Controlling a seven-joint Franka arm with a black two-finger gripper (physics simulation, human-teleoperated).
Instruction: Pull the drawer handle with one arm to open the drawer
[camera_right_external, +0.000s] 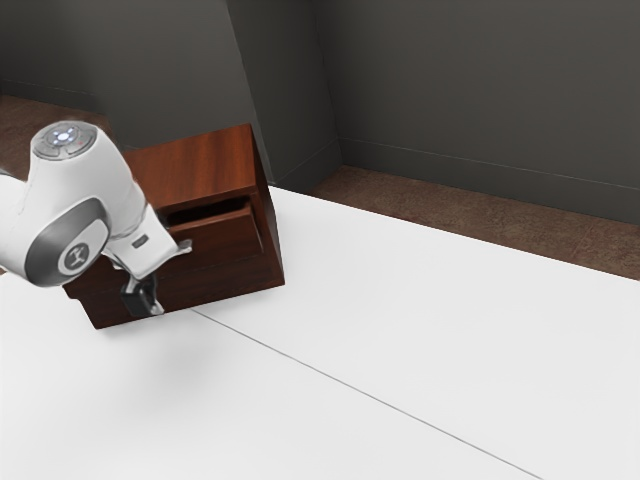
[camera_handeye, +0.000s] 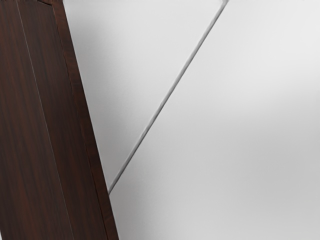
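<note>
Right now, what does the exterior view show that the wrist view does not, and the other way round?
Exterior view: the white arm, its gripper low in front of the wooden cabinet, the drawer front, dark walls, brown floor. Wrist view: a close look down one dark wood panel. Both: the cabinet, the white table and the thin seam across it.

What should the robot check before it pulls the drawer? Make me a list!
1. Claw close to the cabinet: ok, it is low by the front.
2. Claw level with the drawer: not ok, it looks lower.
3. Handle in sight: cannot tell, I see none.
4. Claw open or shut: cannot tell.
5. Drawer open: not ok, just a dark gap above its front.
</note>
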